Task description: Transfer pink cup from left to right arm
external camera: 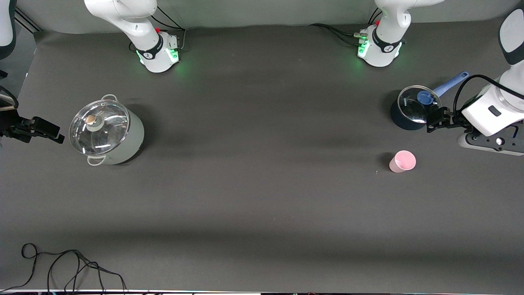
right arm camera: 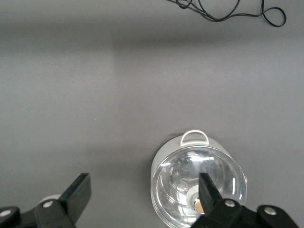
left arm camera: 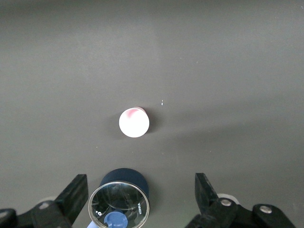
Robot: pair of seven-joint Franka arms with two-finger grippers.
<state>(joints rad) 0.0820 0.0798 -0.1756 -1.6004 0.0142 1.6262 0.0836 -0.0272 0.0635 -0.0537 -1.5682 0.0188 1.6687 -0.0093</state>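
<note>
At the left arm's end of the bench, up in the air: the left pincer [left arm camera: 140, 199], fingers spread wide, nothing between them, hanging over the edge of the dark blue saucepan [external camera: 409, 114]. Saucepan: glass lid with blue knob [external camera: 425, 97], blue handle [external camera: 451, 84] pointing away from the front camera. Nearer to the front camera than the saucepan and apart from it: the pink cup [external camera: 403, 161], standing upright on the bare bench [external camera: 262, 184], untouched by either arm.

At the right arm's end: the right pincer [right arm camera: 142, 202], fingers likewise spread and empty, held in the air beside the pale grey-green stockpot [external camera: 108, 133]. Stockpot: glass lid, round knob [external camera: 91, 120], two loop handles. A black cable [external camera: 61, 266] lies coiled at the bench edge closest to the front camera, toward the right arm's end.
</note>
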